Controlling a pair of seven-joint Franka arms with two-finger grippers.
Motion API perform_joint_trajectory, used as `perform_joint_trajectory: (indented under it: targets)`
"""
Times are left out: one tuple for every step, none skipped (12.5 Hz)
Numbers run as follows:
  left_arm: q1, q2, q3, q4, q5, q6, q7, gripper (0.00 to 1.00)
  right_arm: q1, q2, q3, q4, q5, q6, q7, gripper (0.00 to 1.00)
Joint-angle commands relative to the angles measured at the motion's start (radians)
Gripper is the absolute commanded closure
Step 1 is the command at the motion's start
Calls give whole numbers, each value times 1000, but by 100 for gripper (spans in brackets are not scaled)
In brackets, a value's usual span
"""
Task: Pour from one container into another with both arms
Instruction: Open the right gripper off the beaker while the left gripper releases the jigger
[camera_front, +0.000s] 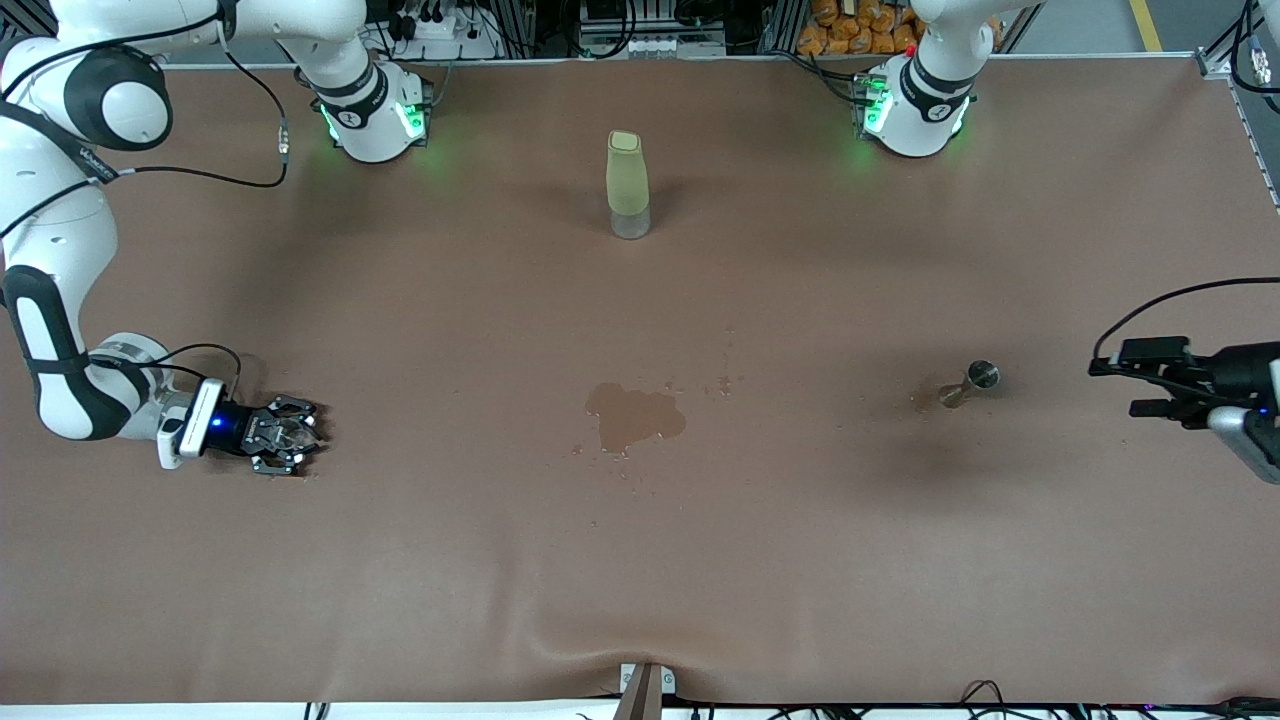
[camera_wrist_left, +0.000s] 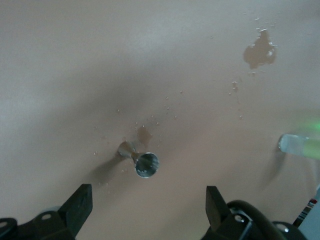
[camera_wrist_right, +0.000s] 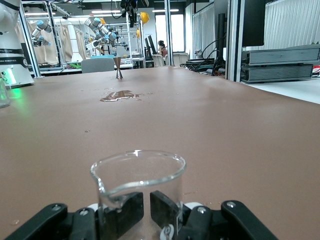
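The tiny clear glass cup stands upright on the table at the right arm's end, inside my right gripper. That gripper's black fingertips nearly meet and show through the cup's clear wall, so the fingers are shut around it. From the front, the cup glints inside the right gripper, low on the table. The steel jigger stands upright toward the left arm's end. My left gripper hangs open over the table, apart from it. In the left wrist view the jigger lies ahead of the empty left gripper.
A tall pale-green bottle stands mid-table, farther from the front camera. A dark wet patch with small drops around it marks the brown cloth at the middle. A smaller wet spot lies beside the jigger.
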Motion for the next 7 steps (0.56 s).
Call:
perform_joint_trajectory:
  targets:
    - [-123,-95,8,-38,130,19,-275,0,3,13,1,17,18,-10,-10,0]
    - [-153,-114,8,-39,138,19,-355,0,1,13,1,17,18,-11,-9,0]
    - [-183,-131,8,-42,140,17,-426,0,0,11,2,17,18,-11,-7,0]
    - [-200,-143,8,-44,140,14,-481,0,-3,10,2,19,18,-11,-7,0]
    - [-215,-151,8,-46,142,13,-532,0,-5,6,4,19,21,-13,-4,0]
    - [-227,-152,8,-43,176,11,-578,0,-8,5,4,28,23,-17,-1,0]
    - [-240,-166,5,-42,218,11,-609,0,-8,0,4,39,23,-34,4,0]
